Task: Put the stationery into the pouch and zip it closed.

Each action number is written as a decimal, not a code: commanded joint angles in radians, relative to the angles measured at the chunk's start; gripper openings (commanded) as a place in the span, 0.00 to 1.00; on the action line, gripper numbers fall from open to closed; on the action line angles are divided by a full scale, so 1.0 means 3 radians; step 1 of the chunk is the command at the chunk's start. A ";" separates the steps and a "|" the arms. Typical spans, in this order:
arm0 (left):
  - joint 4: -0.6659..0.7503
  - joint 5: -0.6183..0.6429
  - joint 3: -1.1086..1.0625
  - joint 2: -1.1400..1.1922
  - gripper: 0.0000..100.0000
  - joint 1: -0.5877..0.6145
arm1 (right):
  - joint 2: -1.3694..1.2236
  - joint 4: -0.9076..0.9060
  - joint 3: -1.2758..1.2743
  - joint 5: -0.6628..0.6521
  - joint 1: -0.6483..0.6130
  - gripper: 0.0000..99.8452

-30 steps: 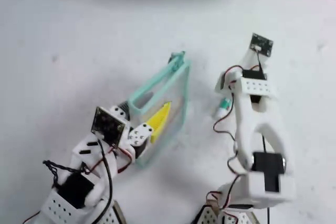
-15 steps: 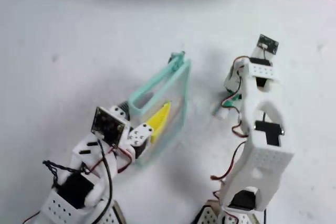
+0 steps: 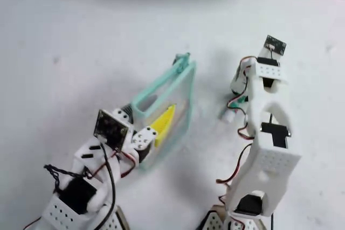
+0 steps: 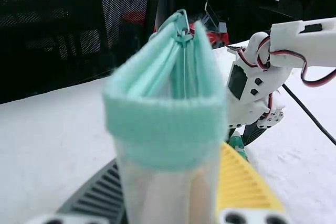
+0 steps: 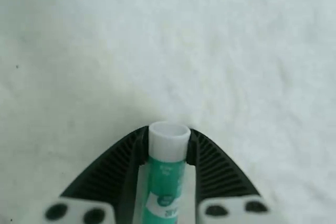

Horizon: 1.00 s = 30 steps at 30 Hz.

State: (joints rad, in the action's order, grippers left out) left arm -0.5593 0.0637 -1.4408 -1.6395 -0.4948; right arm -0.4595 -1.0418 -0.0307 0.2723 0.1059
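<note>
The translucent pouch (image 3: 167,98) with teal trim stands on edge on the white table, mouth up, its zipper pull (image 3: 183,57) at the far end. My left gripper (image 3: 145,118) is shut on the pouch's near end; its yellow finger (image 3: 164,121) shows through the wall. In the left wrist view the pouch (image 4: 165,103) rises between the black and yellow fingers (image 4: 244,184). A green glue stick (image 3: 233,110) with a white cap is clamped in my right gripper (image 3: 237,103), to the right of the pouch. The right wrist view shows the glue stick (image 5: 167,171) between black fingers, cap (image 5: 169,134) pointing up in the picture.
The white table (image 3: 81,36) stretches open to the left and back. The right arm's white body (image 3: 267,133) stands tall to the right of the pouch. Dark chairs and desks (image 4: 63,19) lie beyond the table's far edge.
The right arm has reached out and lowered onto the glue stick, its wrist shifting slightly away from the pouch. The left arm and pouch have stayed put.
</note>
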 commanded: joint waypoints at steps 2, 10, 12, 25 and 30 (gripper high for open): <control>0.0026 0.0005 0.0015 -0.0054 0.18 -0.0003 | 0.0018 -0.0079 0.0107 -0.0010 -0.0008 0.02; 0.0026 0.0005 0.0015 -0.0054 0.18 0.0003 | 0.0887 -0.0432 0.0102 -0.0015 -0.0350 0.02; 0.0026 0.0005 0.0015 -0.0054 0.18 0.0013 | 0.1240 -0.0499 0.0102 -0.0015 -0.0427 0.02; 0.0026 0.0000 0.0015 -0.0054 0.18 0.0018 | 0.3608 -0.0596 0.0082 -0.1115 -0.1020 0.02; 0.0026 0.0000 0.0015 -0.0054 0.18 0.0018 | 0.4171 -0.0601 0.0082 -0.1115 -0.1276 0.02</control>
State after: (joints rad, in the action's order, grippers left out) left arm -0.5593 0.0637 -1.4408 -1.6395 -0.4948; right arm 0.6897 -1.2167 -0.0322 -0.0483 -0.2394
